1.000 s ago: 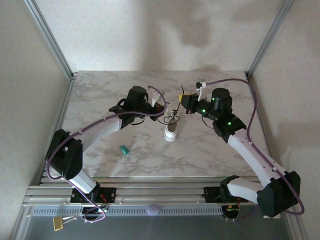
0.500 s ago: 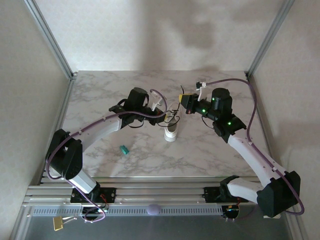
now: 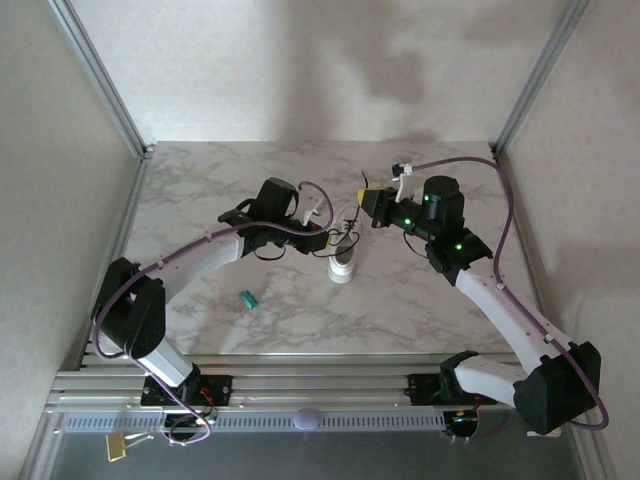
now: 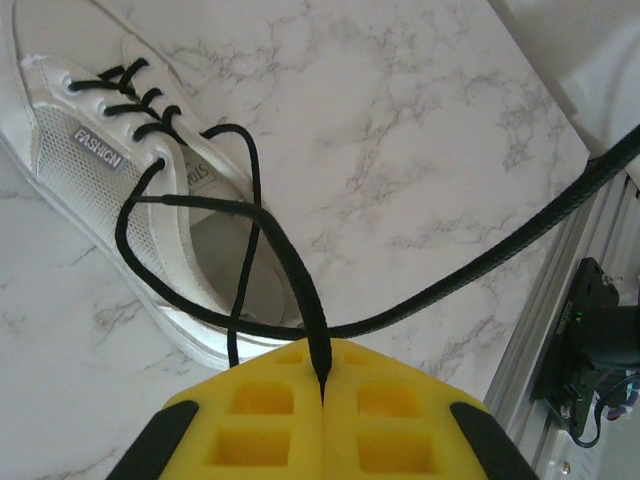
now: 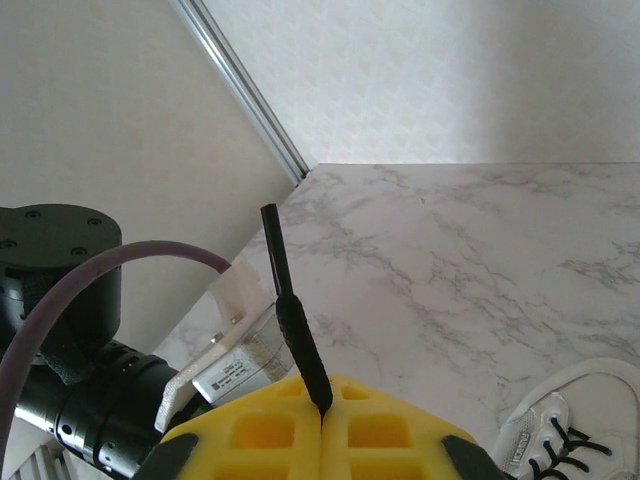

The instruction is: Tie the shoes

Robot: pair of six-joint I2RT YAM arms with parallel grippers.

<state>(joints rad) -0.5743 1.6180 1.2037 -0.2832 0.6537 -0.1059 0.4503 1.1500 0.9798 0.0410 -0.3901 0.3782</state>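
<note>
Soft, even light all round; broad blurred shadows on the back wall (image 3: 400,60); wrist views bright, sharp, no glare.

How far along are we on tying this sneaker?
Done: each lace end is picked up. In hand: the left claw is shut on one black lace, the right claw on the other lace end, and the strands cross over the opening of the white sneaker. Left: no knot or bow shows yet.

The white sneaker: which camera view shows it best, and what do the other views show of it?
The left wrist view: the sneaker lies close below, its mesh side, label, opening and black laces clear. From the top external view it is small and far off. The right wrist view catches a corner with some lacing.
</note>
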